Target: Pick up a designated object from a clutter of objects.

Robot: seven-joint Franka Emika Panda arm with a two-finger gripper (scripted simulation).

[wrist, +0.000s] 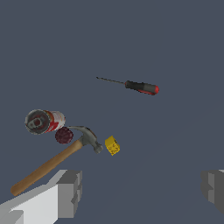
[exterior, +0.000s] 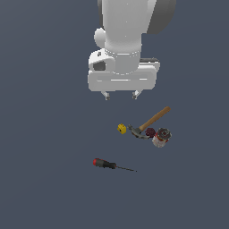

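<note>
**Gripper high and empty; can not yet approached**

Handling, judged from looks: the can [exterior: 161, 137] should be rigid and fairly light, with a smooth label that may slip under the pads. You will want to take it across the curved side wall, mid-height, not by the rim. In the wrist view it appears to stand upright, its grey end facing the camera, so it may slide or tip if you nudge it off-centre.

Appearance: short cylinder, white-and-red label, dark grey metal top with a recessed centre.

Location: in the exterior view the can sits at the 4 o'clock end of the small cluster. The dark red lump [exterior: 150, 132] is just beside it at about 10 o'clock, possibly touching; I cannot tell which. The hammer [exterior: 152, 120] has its head just beyond the lump and its wooden handle running off toward 1 o'clock above the can. The yellow block [exterior: 121, 129] lies near the hammer head at 9 o'clock. The screwdriver [exterior: 112, 165] is well apart, toward 7 o'clock.

Gripper [exterior: 120, 95]: fingers spread wide, holding nothing, hanging well above the surface. The can lies off toward 4 o'clock from the fingertips.

Risk: the lump crowds one side of the can; choose a finger line that clears it.
</note>
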